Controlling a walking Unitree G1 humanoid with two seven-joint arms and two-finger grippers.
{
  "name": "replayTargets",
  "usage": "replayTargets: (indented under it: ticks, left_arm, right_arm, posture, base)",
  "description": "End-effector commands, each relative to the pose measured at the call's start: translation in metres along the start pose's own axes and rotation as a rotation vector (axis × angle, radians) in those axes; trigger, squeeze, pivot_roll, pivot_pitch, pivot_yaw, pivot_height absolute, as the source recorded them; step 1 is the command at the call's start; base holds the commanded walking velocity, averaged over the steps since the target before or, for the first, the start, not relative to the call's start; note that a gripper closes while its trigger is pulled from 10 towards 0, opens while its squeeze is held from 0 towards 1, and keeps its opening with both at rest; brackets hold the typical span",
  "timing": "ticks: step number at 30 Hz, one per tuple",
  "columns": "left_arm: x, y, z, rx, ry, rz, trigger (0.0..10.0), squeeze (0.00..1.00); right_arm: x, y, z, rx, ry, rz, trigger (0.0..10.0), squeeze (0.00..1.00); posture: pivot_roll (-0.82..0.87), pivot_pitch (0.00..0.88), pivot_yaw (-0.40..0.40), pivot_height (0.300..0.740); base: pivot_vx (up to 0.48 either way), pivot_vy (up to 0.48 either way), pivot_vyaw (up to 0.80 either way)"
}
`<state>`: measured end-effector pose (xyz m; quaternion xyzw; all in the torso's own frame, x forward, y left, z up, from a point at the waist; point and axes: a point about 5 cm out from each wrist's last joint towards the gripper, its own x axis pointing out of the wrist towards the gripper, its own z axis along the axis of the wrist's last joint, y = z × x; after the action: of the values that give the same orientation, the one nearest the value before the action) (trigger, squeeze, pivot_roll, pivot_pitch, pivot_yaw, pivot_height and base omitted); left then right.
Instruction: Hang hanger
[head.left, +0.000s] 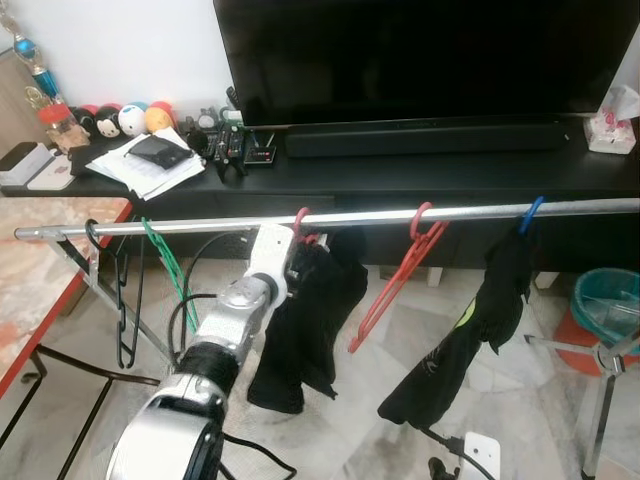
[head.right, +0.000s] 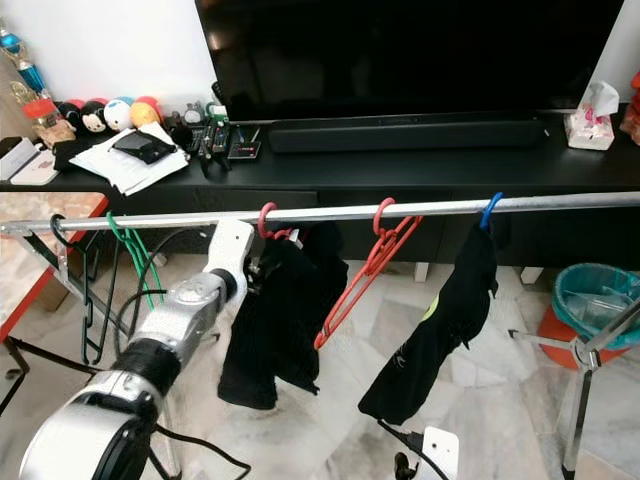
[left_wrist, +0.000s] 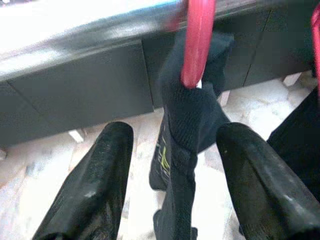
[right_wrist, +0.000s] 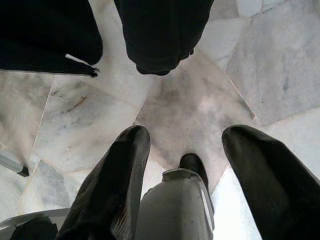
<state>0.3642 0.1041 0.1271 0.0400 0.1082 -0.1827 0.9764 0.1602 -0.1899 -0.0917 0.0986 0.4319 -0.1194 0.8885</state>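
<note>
**Hanger on the rail, left gripper just beside it**

Hanger, red and carrying a black garment, sits hooked over the silver rail right at the tip of the left arm. Nearest the camera, that arm rises from the lower left, its silver wrist reaching up so the left gripper meets the garment just below the rail. In the left wrist view the two black fingers stand apart, with the dark cloth hanging between them and the red hook curving over the bright bar above; whether the pads touch the cloth cannot be told.

The right gripper hangs low over the pale marble floor, its fingers spread wide with nothing between them and the hems of dark clothes above.

Along the rail, from the robot's left: a black hanger near the end, a green hanger tilted beside it, the red one with its garment, a bare red hanger hanging at a slant, then a blue hook carrying another black garment with a yellow-green mark. The white block below it is part of the right arm. A teal bin stands at the right.

Behind the rail runs a black TV bench with a soundbar, papers, round plush toys and a tissue box. A large dark TV stands against the white wall.
</note>
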Motion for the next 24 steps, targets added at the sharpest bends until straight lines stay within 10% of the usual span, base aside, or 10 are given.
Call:
replayTargets:
  ticks: [1,12,14,15,24]
  left_arm:
    - [-0.006,0.005,0.005,-0.004,-0.005,-0.001,10.0,1.00]
    - [-0.045,0.005,0.024,0.011,-0.098,-0.071,10.0,1.00]
    - [-0.053,0.001,0.021,0.028,-0.142,-0.095,10.0,0.91]
    - [-0.056,0.000,0.018,0.034,-0.161,-0.097,10.0,0.00]
    - [-0.081,-0.017,0.012,0.073,-0.318,-0.133,10.0,0.00]
  right_arm:
    - [-0.001,0.002,-0.006,0.008,0.021,0.001,10.0,0.00]
    - [-0.001,0.002,-0.007,0.024,0.022,-0.012,10.0,0.00]
    - [-0.001,0.002,-0.007,0.029,0.022,-0.016,10.0,0.00]
    - [-0.002,0.002,-0.007,0.030,0.022,-0.017,10.0,0.00]
    - [-0.002,0.001,-0.008,0.032,0.021,-0.028,10.0,0.00]
  posture:
    - [-0.21,0.000,0.108,0.740]
    - [-0.22,0.000,0.113,0.740]
    - [-0.22,0.000,0.115,0.740]
    - [-0.22,0.000,0.117,0.740]
    - [-0.23,0.000,0.110,0.740]
  base:
    - [0.000,0.000,0.00]
    - [0.000,0.000,0.00]
    - [0.000,0.000,0.00]
    - [0.000,0.000,0.00]
    - [0.000,0.000,0.00]
